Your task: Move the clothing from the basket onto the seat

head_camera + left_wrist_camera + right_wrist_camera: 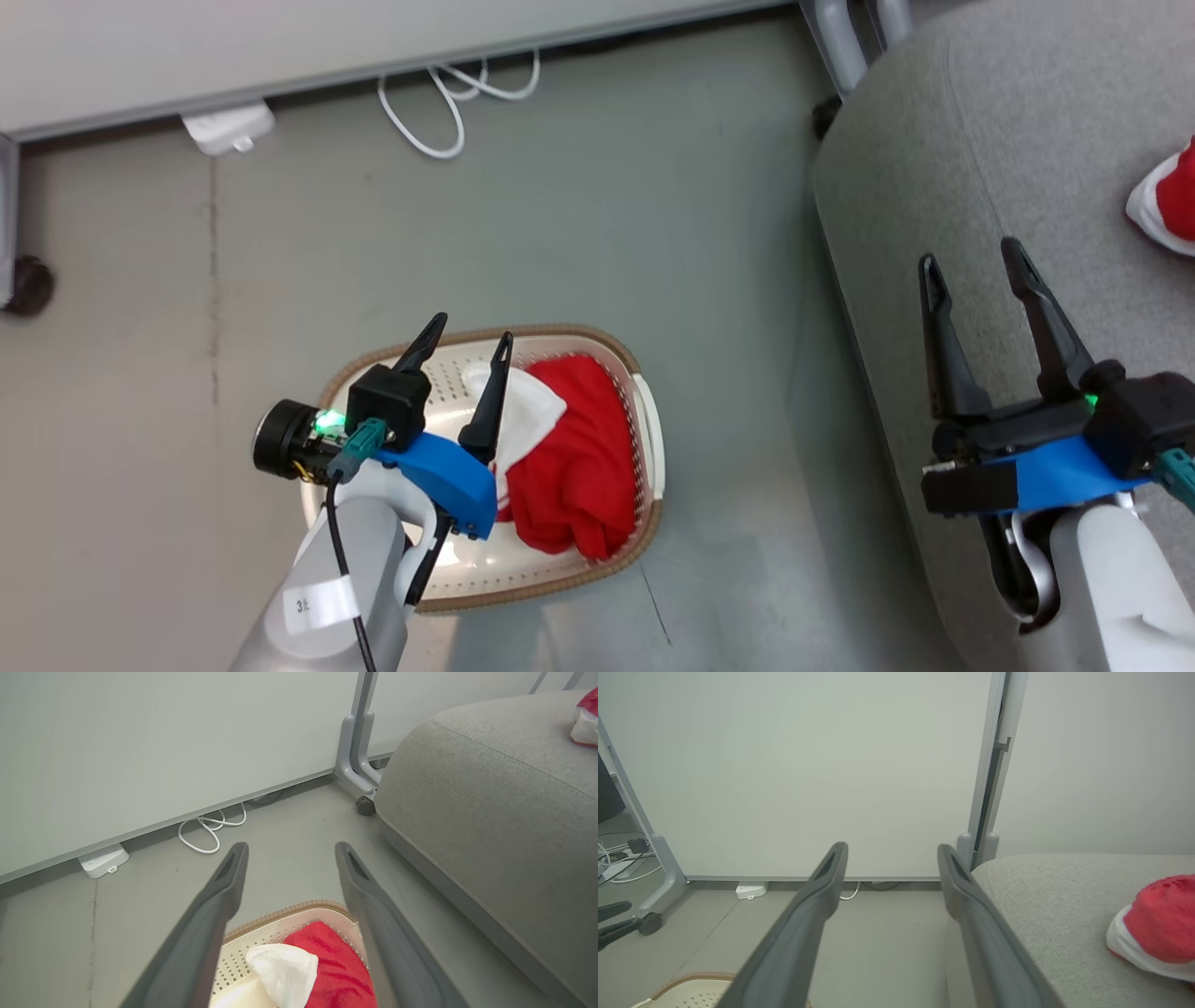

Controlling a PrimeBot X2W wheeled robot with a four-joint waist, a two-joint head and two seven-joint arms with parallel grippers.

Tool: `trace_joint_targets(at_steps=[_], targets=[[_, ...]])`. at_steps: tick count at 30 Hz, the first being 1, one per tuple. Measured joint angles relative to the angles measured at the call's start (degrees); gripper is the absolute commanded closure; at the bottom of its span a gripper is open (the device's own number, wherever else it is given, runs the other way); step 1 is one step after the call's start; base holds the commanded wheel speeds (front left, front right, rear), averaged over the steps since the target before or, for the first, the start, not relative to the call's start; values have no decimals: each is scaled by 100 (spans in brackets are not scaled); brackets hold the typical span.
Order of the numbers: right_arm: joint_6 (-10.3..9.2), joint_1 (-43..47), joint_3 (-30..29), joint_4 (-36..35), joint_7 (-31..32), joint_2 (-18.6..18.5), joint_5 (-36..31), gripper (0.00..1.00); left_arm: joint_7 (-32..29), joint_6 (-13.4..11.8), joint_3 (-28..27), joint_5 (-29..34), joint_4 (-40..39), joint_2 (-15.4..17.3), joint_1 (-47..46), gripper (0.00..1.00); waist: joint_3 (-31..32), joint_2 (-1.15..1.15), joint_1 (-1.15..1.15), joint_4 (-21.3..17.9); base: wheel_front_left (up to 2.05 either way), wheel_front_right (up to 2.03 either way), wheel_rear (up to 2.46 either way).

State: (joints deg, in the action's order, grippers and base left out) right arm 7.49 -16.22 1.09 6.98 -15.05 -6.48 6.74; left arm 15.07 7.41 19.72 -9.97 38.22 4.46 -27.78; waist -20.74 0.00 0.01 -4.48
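left gripper (473, 329): two long tapered black fingers (487, 397), black block base, green light (326, 421) | wrist shell (448, 476): blue plastic, both arms | connector (359, 443): teal | cable (342, 555): thin, black | forearm (383, 560): pale grey, white label (317, 605) marked 3 | right gripper (969, 254): same black fingers

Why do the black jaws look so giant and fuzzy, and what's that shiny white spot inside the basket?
Left and right wrist views: the jaws sit close to a wide-angle lens, so they loom big and soft-edged. Head view: the white spot is glare on the basket bottom; the red clothing beside it looks sharp.
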Motion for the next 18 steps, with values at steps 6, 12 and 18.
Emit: trace_joint_targets(at_steps=[6,12,18], targets=[[0,-365,73,-110,0,-21,7,0,0,2,500,-166,802,130,-554,0,-610,0,0,-213,0,0,0],[0,-661,131,-212,0,-77,8,0,0,2,889,-335,1473,202,-1108,0,-1208,0,0,-331,0,0,0],[0,-989,210,-276,0,-108,8,0,0,2,1317,-483,2142,230,-1557,0,-1773,0,0,-382,0,0,0]])
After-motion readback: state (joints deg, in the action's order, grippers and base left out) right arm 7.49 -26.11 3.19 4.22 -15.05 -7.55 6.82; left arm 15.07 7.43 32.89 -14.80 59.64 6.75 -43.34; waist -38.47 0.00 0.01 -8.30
